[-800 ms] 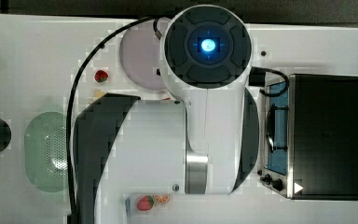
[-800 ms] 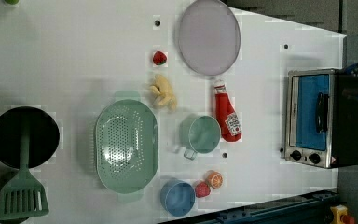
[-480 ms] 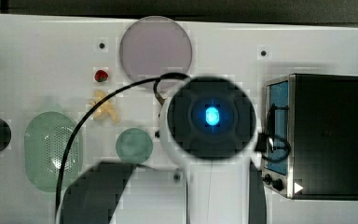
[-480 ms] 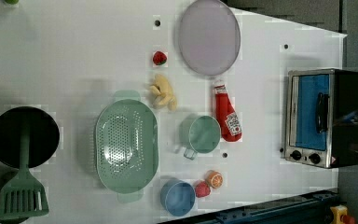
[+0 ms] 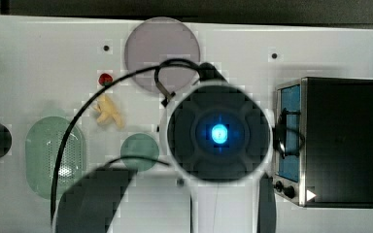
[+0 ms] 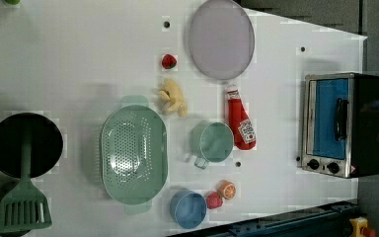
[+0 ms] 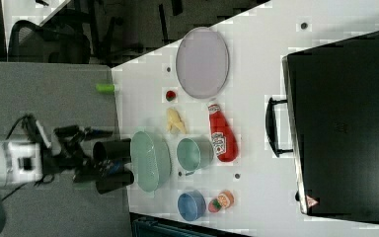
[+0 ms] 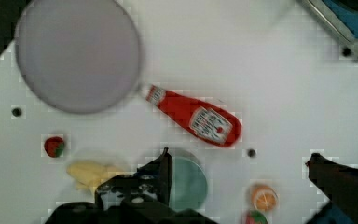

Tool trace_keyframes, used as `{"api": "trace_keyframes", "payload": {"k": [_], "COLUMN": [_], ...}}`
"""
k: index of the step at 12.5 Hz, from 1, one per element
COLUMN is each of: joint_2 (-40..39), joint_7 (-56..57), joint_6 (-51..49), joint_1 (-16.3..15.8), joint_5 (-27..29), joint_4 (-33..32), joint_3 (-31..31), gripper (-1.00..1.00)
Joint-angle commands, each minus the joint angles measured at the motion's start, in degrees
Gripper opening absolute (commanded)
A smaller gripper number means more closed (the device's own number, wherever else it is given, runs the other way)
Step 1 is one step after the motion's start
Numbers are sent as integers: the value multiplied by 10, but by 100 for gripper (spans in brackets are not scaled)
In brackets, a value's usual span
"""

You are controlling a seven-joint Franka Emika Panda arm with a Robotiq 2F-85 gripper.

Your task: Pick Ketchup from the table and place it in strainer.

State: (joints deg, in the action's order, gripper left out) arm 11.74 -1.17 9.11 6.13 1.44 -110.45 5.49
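The Ketchup (image 6: pixel 240 120) lies flat on the table (image 6: pixel 79 59), between the grey plate (image 6: pixel 221 38) and the green cup (image 6: pixel 215 142) in the left view. The gripper (image 8: pixel 237 168) is held wide and empty above it. The fingers are best lowered astride the body, crosswise to the long axis, before the strainer (image 6: pixel 134 154) is approached.

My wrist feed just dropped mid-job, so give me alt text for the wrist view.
A red ketchup bottle with white cap and label lies on its side on the white table, beside a round lilac plate. The open gripper hangs above, over a round green cup.
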Motion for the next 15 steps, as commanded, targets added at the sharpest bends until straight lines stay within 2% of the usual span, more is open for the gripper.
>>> {"api": "trace_keyframes", "payload": {"k": [1,5,8,12,15], "joint_2": [-58,-82,-85,-98,-125], "joint_7": [141,408,551,569,568], "joint_6": [47,152,229,331,378], "joint_1": [8,6,5,5,4], "joint_5": [3,3,3,3,0], "joint_4": [-50,-108,-170,-254,-291], "joint_3": [15,28,30,31,31], "gripper": [100,100,100,100,100]}}
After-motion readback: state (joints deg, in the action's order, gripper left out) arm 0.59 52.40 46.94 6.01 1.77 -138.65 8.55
